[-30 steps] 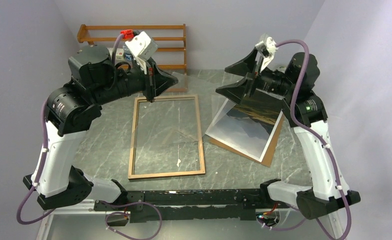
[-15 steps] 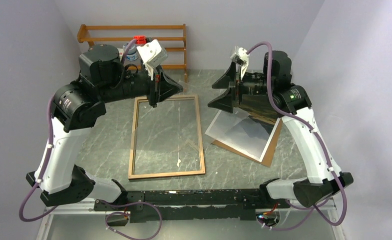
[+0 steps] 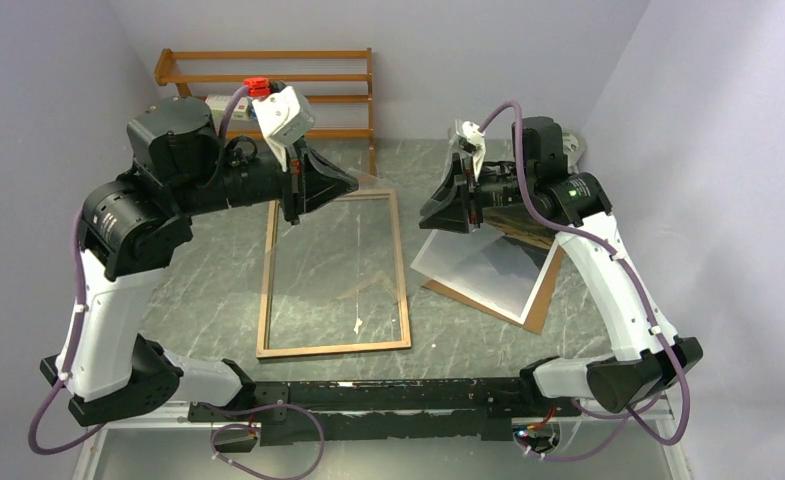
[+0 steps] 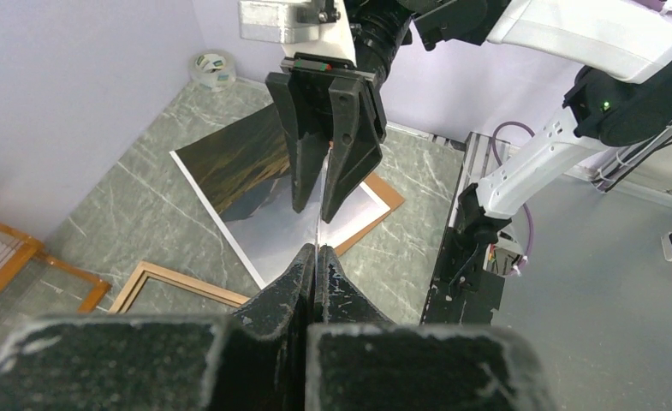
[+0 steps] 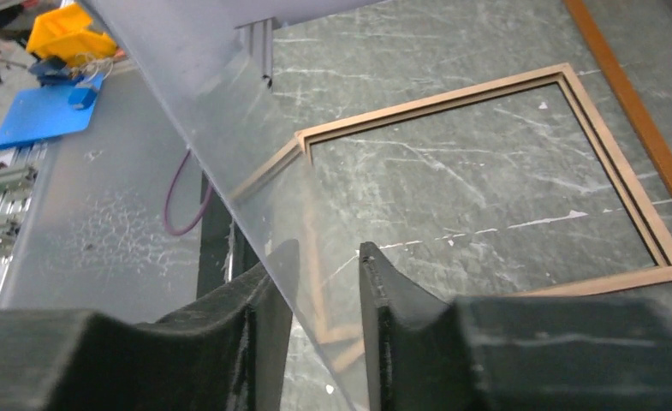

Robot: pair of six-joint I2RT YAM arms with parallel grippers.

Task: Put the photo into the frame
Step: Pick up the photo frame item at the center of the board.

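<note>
**Photo flat on its board; pane held up over the frame**

1. Nearest you: the frame [image 3: 333, 349] lies flat on the grey marbled table [image 3: 208, 290] with its wood-coloured back up. Its long sides run away from the arm bases, and the tabletop shows through the opening.

2. Just to the right of the frame: the photo [image 3: 488, 270] lies picture side up and skewed, on a flat brown backing board [image 3: 543, 305]. The board's edge shows along the photo's near and right sides. Neither of your grippers touches the photo.

3. Above the far part of the frame: the clear pane [image 5: 169, 128] is off the table and tilted.

4. Your left gripper [image 4: 315, 257] has its jaws pressed together on one edge of the pane. In its wrist view the pane is a thin line running out from between the tips.

5. Facing it from the right, your right gripper [image 5: 325, 253] has its jaws partly apart with the pane passing between the fingers [image 5: 383, 291]. A gap shows beside the sheet, so it is not clamped.

6. Farthest: an orange-brown shelf rack [image 3: 268, 55] stands against the back wall behind the left arm.
</note>
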